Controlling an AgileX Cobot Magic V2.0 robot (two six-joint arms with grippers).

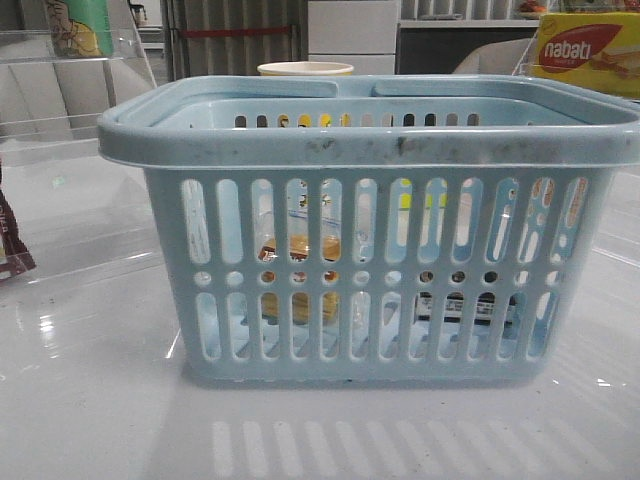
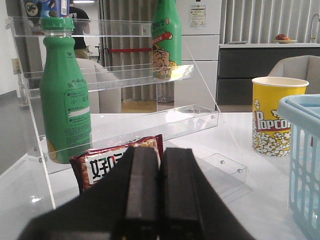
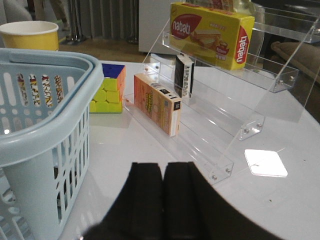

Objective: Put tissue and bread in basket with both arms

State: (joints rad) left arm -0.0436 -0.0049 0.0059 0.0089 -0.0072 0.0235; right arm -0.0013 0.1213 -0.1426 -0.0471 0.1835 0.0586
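Inside basket (image 1: 370, 150), bread (image 1: 300, 248), tissue (image 1: 465, 305), both claws shut.

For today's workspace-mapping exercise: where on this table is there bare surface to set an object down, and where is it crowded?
Bare tabletop lies in front of the basket. Another free patch lies between the basket and the right-hand acrylic rack, in front of the orange box. Beside the left rack, tabletop shows toward the popcorn cup. It is crowded around the colour cube and inside the basket.

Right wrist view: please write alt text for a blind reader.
A closed black claw hangs over a white table, holding nothing. A light blue basket stands beside it; a clear shelf holds a yellow box and smaller boxes.
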